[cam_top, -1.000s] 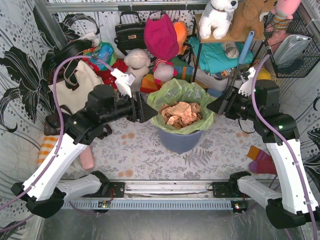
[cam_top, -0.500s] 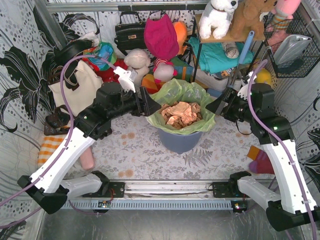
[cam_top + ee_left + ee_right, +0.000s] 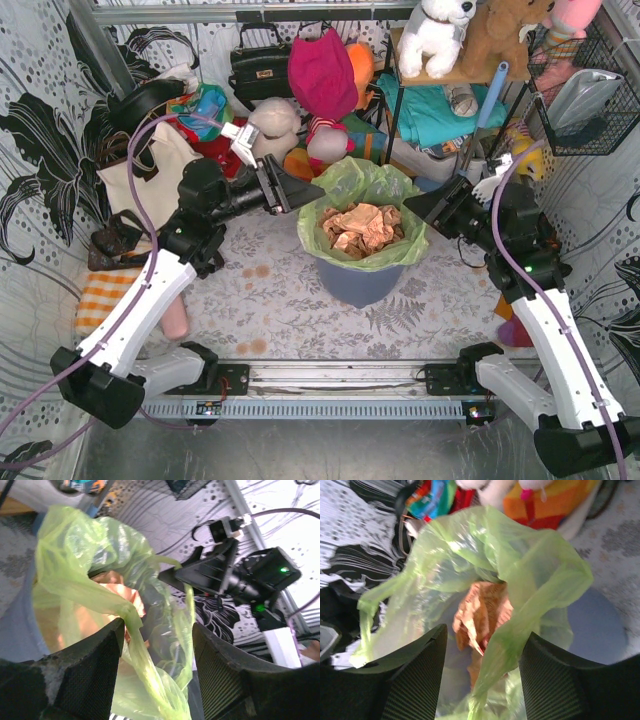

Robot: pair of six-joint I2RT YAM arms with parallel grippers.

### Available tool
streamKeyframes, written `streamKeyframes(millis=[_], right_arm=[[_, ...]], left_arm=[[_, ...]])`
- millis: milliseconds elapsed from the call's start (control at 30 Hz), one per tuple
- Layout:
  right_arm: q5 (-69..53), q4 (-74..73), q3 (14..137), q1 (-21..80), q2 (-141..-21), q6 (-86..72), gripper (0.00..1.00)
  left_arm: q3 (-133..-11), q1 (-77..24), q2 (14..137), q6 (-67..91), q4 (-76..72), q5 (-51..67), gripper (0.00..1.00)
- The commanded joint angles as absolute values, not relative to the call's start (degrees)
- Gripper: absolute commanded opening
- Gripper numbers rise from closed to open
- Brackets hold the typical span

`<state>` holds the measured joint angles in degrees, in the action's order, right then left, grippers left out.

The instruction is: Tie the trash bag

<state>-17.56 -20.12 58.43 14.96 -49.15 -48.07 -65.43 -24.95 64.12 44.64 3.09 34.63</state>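
Note:
The trash bag (image 3: 350, 183) is thin light-green plastic lining a round blue-grey bin (image 3: 355, 282), with crumpled tan paper (image 3: 362, 228) inside. My left gripper (image 3: 308, 190) is at the bag's left rim and my right gripper (image 3: 410, 204) at its right rim. In the left wrist view the left gripper (image 3: 157, 647) is open, and a twisted strand of the bag (image 3: 131, 617) runs between its fingers, brushing the left one. Seen from the right wrist, the right gripper (image 3: 482, 652) is open around a fold of the bag (image 3: 520, 625), with gaps on both sides.
A white tote (image 3: 150, 178), black handbag (image 3: 260, 68) and plush toys (image 3: 322, 75) crowd the back. A shelf rack (image 3: 440, 110) and wire basket (image 3: 585, 110) stand at back right. Striped cloth (image 3: 95, 298) lies left; a colourful sock (image 3: 520, 322) lies right.
Both grippers have closed in on the bag's rim, the left swinging back and right, the right moving left. Each now straddles a piece of the rim.

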Motion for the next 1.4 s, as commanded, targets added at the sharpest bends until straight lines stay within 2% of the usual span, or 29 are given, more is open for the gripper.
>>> streamKeyframes(millis=[0,267,400,667,767,867,1033,1200,1367], right_arm=[[-20.4,0.8,55.1,14.9,-48.0,-55.3,0.56],[-23.3,10.6,56.6,14.9,-48.6,-55.8,0.52],[-23.5,8.4,58.0,14.9,-48.5,-54.5,0.51],[-23.3,6.2,57.1,14.9,-48.0,-53.5,0.49],[-23.2,5.5,57.0,14.9,-47.7,-53.4,0.49],[-23.0,4.9,57.1,14.9,-47.5,-53.2,0.48],[-22.8,5.2,57.1,14.9,-47.8,-53.2,0.44],[-23.0,5.9,57.2,14.9,-48.3,-53.4,0.40],[-23.1,5.8,57.9,14.9,-48.7,-53.2,0.36]], left_arm=[[-65.6,-24.7,65.0,50.5,-11.4,40.9,0.65],[-66.1,-24.6,66.2,53.5,-15.8,44.7,0.66],[-66.4,-24.7,65.8,48.2,-5.4,44.2,0.67],[-69.6,-24.6,64.3,36.9,14.6,35.7,0.73],[-70.3,-24.6,64.6,35.6,16.6,34.6,0.73],[-68.6,-24.6,64.6,38.6,10.7,39.7,0.73],[-65.8,-24.6,65.5,45.8,-1.2,46.5,0.63],[-67.1,-24.6,68.1,46.9,-3.2,46.9,0.51],[-69.2,-24.7,70.6,46.2,-2.4,46.8,0.50]])
